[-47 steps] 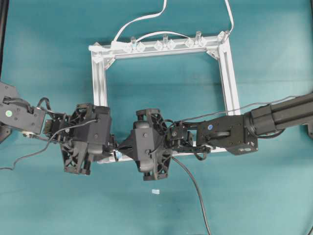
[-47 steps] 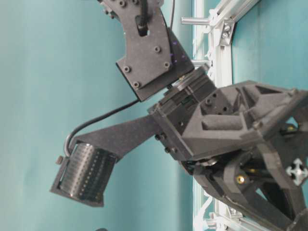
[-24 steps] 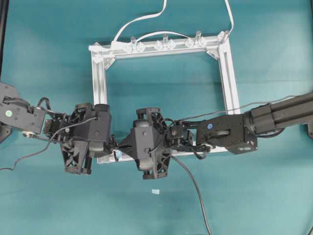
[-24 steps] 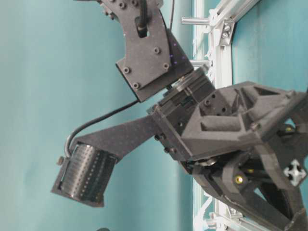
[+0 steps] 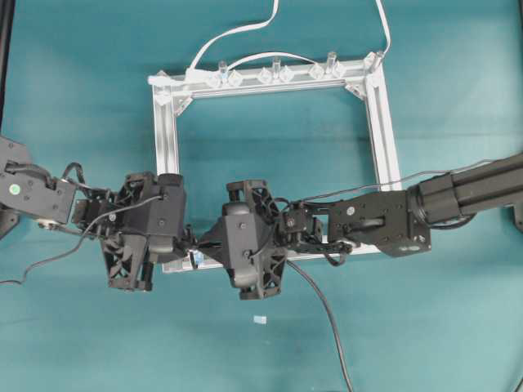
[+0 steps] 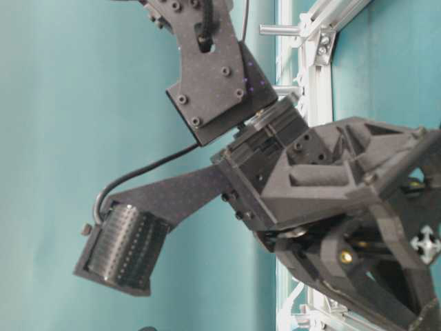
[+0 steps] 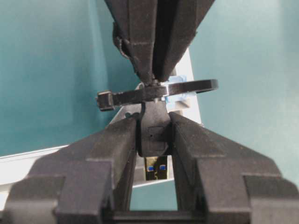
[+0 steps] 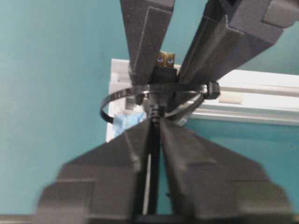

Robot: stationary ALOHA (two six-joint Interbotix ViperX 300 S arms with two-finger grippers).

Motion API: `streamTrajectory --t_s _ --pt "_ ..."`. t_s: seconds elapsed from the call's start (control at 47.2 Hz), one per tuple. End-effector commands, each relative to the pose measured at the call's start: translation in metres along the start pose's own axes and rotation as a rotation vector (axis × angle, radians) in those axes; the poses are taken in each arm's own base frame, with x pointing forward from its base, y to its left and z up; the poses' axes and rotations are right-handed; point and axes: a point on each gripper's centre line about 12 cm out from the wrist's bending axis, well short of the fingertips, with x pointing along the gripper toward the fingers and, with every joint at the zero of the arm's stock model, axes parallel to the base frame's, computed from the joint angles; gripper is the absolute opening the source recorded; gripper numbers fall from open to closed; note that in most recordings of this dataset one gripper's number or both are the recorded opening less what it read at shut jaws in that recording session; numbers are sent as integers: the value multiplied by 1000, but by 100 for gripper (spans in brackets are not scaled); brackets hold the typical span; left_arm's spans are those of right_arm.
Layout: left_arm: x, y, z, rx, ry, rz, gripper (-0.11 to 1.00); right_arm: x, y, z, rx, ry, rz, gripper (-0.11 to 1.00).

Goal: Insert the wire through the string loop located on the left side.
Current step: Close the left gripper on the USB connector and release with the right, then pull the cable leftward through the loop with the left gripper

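Both end effectors meet at the near-left corner of the aluminium frame (image 5: 166, 139), which lies on the teal tabletop (image 5: 82, 98).

Left end effector (image 7: 152, 135): clenched on the plug of the wire (image 7: 153, 133). In the left wrist view the dark plug body sits squeezed between the two fingers (image 7: 114, 140), with its metallic tip and blue insert pointing back toward the camera.

Right end effector (image 8: 154, 126): clenched on the wire's thin black cable just behind the plug, as the right wrist view shows. In that view the plug (image 8: 164, 65) lies beyond the fingertips, held between the opposing fingers of the left end effector, metallic tip pointing away.

String loop (image 7: 156, 92): seen nearly edge-on in the left wrist view as a dark band lying crosswise between the two end effectors, with a pale-blue tab (image 8: 124, 122) at its base on the frame corner. In the right wrist view the loop (image 8: 140, 95) encircles the wire at the junction of cable and plug, so the plug is on the left end effector's side of the loop and the cable on the right end effector's side.

In the overhead view the wire (image 5: 327, 314) trails from the right end effector (image 5: 214, 245) toward the near edge of the tabletop. A white cable (image 5: 237, 33) runs off the far rail of the frame
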Motion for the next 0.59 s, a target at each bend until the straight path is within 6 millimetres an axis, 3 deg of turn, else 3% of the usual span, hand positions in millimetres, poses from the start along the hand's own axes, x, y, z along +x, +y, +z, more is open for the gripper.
streamTrajectory --t_s 0.0,0.191,0.254,0.572 --pt "-5 0 7 -8 -29 -3 21 -4 6 20 -3 -52 12 26" --pt "-5 0 7 -7 -28 -2 21 -4 5 18 -5 -47 11 81" --pt "-5 0 7 -8 -29 -3 21 -4 5 18 -4 -47 11 91" --pt "-17 1 -5 -7 -6 -2 21 -5 7 17 -7 -44 14 93"
